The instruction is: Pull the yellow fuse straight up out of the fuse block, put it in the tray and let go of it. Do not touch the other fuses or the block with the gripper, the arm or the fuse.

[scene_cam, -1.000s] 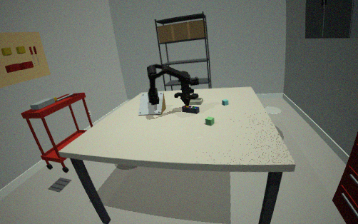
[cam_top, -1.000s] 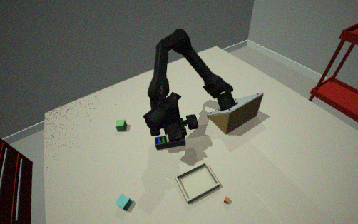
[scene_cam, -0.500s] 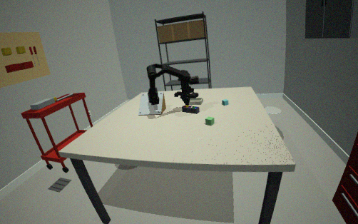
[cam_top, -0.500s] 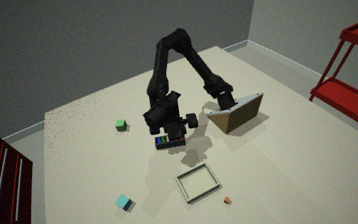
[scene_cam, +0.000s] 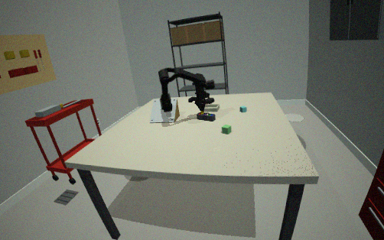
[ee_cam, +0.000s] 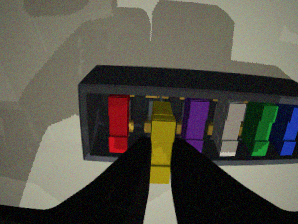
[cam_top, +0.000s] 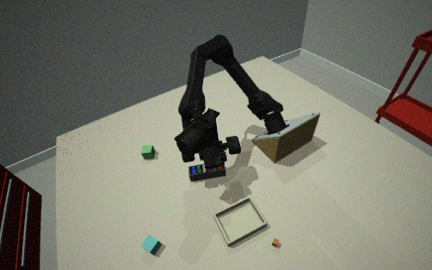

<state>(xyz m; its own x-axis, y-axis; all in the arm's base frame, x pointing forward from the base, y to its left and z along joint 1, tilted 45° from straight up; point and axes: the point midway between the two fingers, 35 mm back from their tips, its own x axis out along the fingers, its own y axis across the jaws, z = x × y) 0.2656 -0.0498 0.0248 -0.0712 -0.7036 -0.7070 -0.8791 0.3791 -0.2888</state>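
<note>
While clamping the yellow fuse (ee_cam: 160,144), the claw (ee_cam: 160,163) hangs over the fuse block (ee_cam: 93,106)

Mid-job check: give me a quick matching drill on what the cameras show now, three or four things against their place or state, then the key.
Things:
1. yellow fuse
2. red fuse
3. tray
4. green cube

Places or states:
A. holds nothing
B. gripped between the pincer fingers, over its slot in the fuse block
C. loose on the table, apart from the block
D. seated in the block, beside the gripped fuse

Pairs: 1-B, 2-D, 3-A, 4-C
</note>
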